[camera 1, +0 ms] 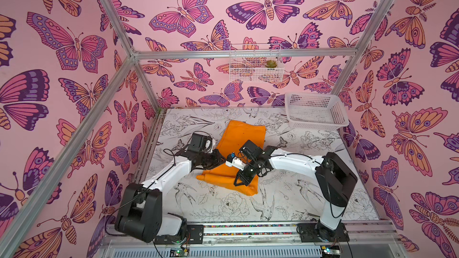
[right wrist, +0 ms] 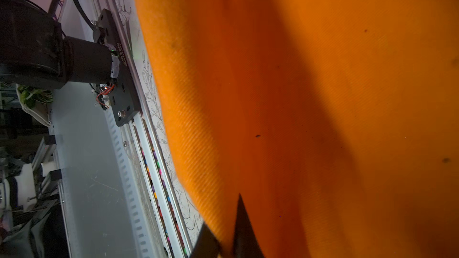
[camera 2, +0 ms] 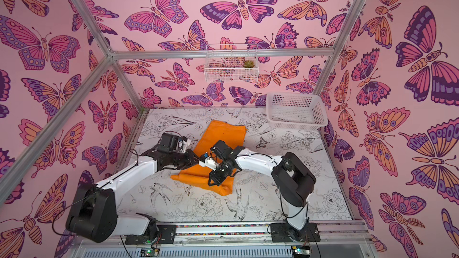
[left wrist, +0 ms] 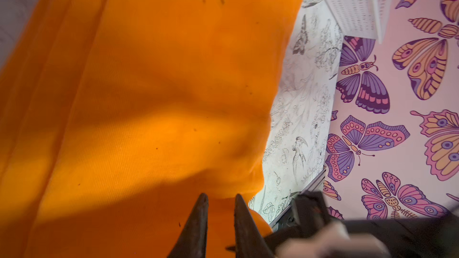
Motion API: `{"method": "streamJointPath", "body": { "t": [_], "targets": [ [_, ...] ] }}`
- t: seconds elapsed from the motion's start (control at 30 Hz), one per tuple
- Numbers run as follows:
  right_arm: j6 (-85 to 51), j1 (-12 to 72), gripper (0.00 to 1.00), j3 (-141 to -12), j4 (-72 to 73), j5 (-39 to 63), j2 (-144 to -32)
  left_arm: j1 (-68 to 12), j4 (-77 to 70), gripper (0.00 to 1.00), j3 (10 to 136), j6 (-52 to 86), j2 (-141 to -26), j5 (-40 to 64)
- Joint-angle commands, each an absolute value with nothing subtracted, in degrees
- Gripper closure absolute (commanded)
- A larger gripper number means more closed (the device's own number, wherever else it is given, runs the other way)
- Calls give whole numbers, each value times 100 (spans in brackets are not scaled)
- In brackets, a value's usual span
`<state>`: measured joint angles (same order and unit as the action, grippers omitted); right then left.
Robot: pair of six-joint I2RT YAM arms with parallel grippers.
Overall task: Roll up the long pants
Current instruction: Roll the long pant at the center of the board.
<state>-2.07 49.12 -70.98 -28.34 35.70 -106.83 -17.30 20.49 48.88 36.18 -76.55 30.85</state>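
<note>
Long pants (camera 1: 239, 134), partly rolled at the near end, lie on the surface (camera 1: 298, 194); jaws of left gripper (left wrist: 220, 196) are part open and empty, and those of right gripper (right wrist: 222, 212) pinch the cloth.

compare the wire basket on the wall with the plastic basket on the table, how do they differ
The wire basket is open thin-wire mesh; the plastic basket has perforated plastic walls. The wire basket hangs on the back wall above the table; the plastic basket rests at the table's far right corner. The wire basket holds a small succulent; the plastic basket shows no plant. Both are white and rectangular.
</note>
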Motion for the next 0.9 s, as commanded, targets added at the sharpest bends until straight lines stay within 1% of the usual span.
{"method": "streamJointPath", "body": {
  "t": [0.0,0.1,0.17,0.5,0.67,0.87],
  "targets": [
    [-255,4797,100,-7359,-2990,3884,-10941,-1705,2673,77,5045,3489,-7081,2675],
    [-296,4682,100,-7399,-3069,3727,-11105,-1712,2812,76,5000,3458,-6804,2646],
    [-350,4613,100,-7400,-3101,3446,-11196,-1727,2812,75,4887,3478,-6700,2686],
    [-465,4457,99,-7573,-3317,3177,-11472,-2095,2526,76,4321,3507,-6868,2386],
    [-533,4416,99,-7626,-3322,3149,-11514,-2219,2289,76,4154,3490,-7144,2319],
    [-609,4345,99,-7645,-3312,3094,-11460,-2268,1850,79,3928,3560,-7767,2287]
  ]
}}
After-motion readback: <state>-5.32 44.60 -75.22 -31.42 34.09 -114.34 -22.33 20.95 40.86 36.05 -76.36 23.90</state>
